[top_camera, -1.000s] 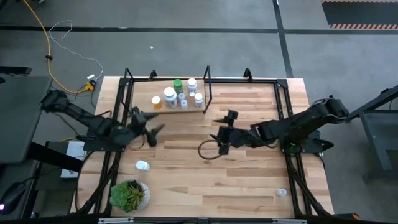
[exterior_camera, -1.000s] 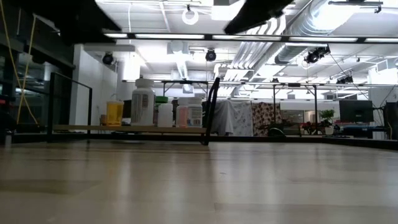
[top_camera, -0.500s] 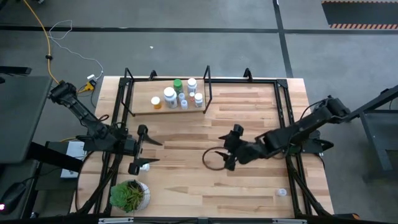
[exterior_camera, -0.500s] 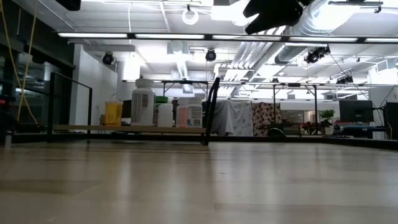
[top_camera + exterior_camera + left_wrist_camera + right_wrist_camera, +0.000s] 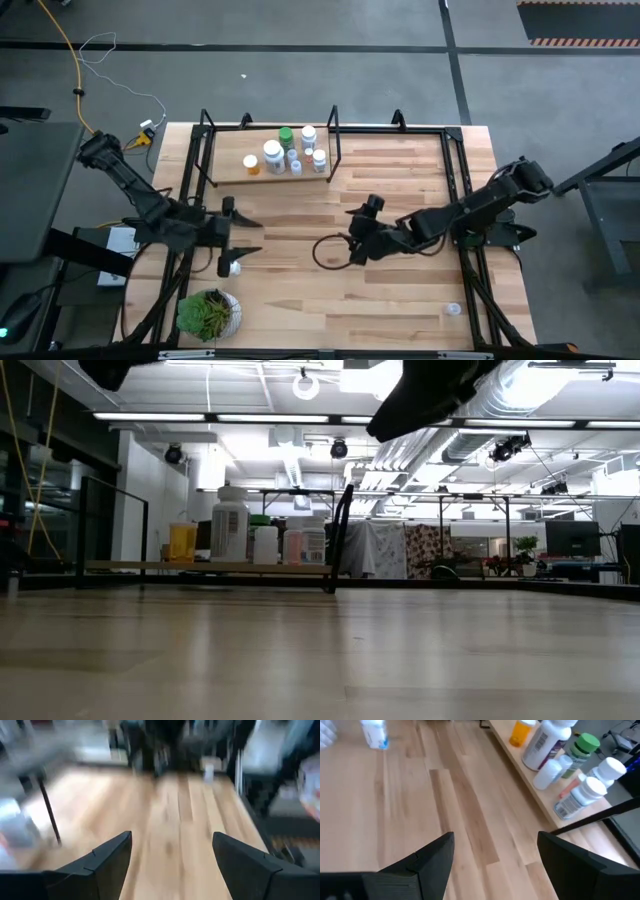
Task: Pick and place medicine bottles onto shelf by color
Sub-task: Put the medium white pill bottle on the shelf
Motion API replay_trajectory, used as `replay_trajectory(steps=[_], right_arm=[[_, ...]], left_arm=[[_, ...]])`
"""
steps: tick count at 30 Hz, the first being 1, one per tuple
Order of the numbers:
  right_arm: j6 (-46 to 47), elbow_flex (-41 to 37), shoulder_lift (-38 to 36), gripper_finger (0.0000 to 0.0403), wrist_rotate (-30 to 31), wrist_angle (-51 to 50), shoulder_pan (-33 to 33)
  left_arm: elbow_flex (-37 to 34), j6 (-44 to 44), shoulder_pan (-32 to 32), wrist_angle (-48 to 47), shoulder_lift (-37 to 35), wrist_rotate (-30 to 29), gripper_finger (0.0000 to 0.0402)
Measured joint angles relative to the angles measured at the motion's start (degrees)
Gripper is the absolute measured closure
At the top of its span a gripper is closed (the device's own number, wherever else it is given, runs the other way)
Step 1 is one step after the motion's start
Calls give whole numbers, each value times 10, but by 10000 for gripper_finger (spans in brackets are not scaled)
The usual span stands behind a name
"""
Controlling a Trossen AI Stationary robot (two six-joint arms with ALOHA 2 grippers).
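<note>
two dark, nearly black arms of jointed segments with rounded housings at the joints. the left gripper [image 5: 232,245] and the right gripper [image 5: 357,228] each carry two flat, wedge-shaped matte fingers [image 5: 427,859]. a dark loop by the right one looks like a cable.

Wooden table [image 5: 400,290] with shelf [image 5: 268,176], loose bottles [image 5: 230,266], plant [image 5: 207,313]
</note>
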Motion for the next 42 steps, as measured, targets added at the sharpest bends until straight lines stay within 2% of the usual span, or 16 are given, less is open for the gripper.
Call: replay_trajectory(steps=[4, 6, 9, 12, 17, 27, 36, 42], right_arm=[[-2, 0, 0, 126, -6, -16, -13], [6, 0, 0, 126, -7, -24, -16], [10, 0, 0, 126, -11, -24, -16], [10, 0, 0, 126, -12, -23, -15], [1, 0, 0, 126, -12, -21, -16], [-10, 0, -1, 126, -10, -15, -25], [-6, 0, -1, 126, -9, -15, -26], [-5, 0, -1, 126, -9, -12, -26]], left_arm=[[112, -164, 28, -240, 56, 154, 133], [158, -220, 30, -347, 90, 207, 133], [201, -280, 22, -472, 134, 243, 133], [205, -291, 14, -536, 175, 284, 133], [205, -280, -4, -575, 237, 316, 133], [206, -194, -17, -577, 315, 305, 133], [206, -204, -15, -576, 320, 339, 133], [206, -192, -11, -576, 319, 322, 133]])
